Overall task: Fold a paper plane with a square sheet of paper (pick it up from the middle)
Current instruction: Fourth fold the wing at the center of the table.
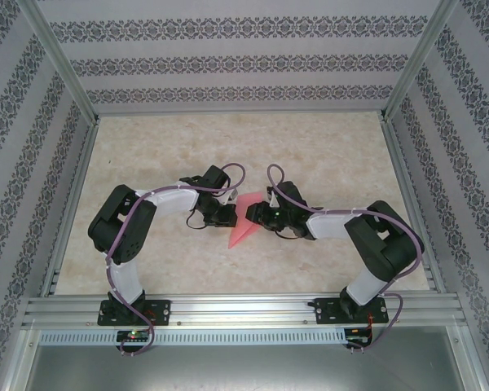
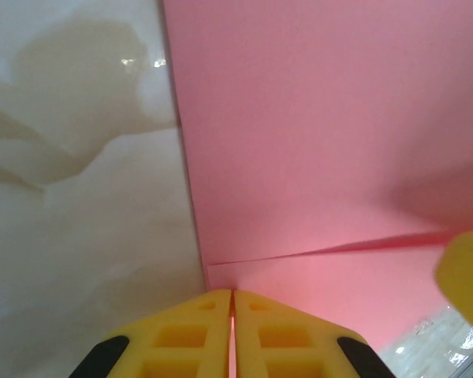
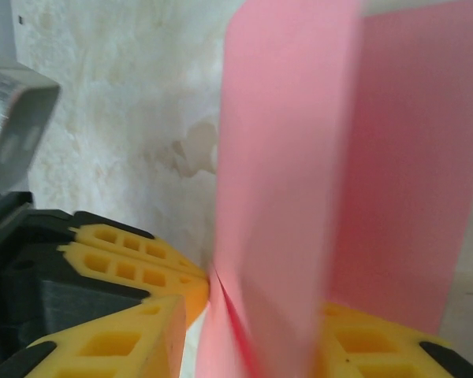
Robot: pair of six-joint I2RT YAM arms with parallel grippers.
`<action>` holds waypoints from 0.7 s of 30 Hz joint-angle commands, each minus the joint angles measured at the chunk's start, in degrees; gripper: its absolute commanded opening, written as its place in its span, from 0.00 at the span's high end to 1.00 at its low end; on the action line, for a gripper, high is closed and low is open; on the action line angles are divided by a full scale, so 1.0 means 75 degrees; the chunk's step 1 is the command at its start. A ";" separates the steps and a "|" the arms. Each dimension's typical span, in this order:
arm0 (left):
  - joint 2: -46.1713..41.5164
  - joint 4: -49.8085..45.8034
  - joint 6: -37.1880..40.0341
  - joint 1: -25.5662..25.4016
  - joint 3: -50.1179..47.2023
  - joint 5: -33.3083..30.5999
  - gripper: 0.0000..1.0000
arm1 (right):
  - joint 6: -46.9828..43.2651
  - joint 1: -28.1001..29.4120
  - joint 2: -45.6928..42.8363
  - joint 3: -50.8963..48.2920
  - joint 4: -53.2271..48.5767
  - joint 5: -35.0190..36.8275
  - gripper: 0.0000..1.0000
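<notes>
Marbled counter (image 1: 228, 138), patterned walls. The pink sheet of paper (image 1: 243, 221), partly folded, sits mid-counter between my arms. My left pincer (image 2: 232, 303), at its nine o'clock, is clenched on the creased edge. My right pincer (image 3: 256, 319), at three o'clock, straddles a flap; blur prevents confirming a grip. Recommendation: align edges before pressing the crease.

Table (image 1: 228, 147) lies open beyond the paper (image 1: 243, 224), flanked closely by left arm (image 1: 171, 199) and right arm (image 1: 334, 221).

No writing, label, brand, number or sign can be read on any surface here.
</notes>
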 commanded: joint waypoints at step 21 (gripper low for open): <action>-0.1621 0.0125 0.0115 -0.0668 -0.1025 -0.1089 0.68 | -0.0093 0.0141 0.0198 0.0521 -0.0688 0.0115 0.86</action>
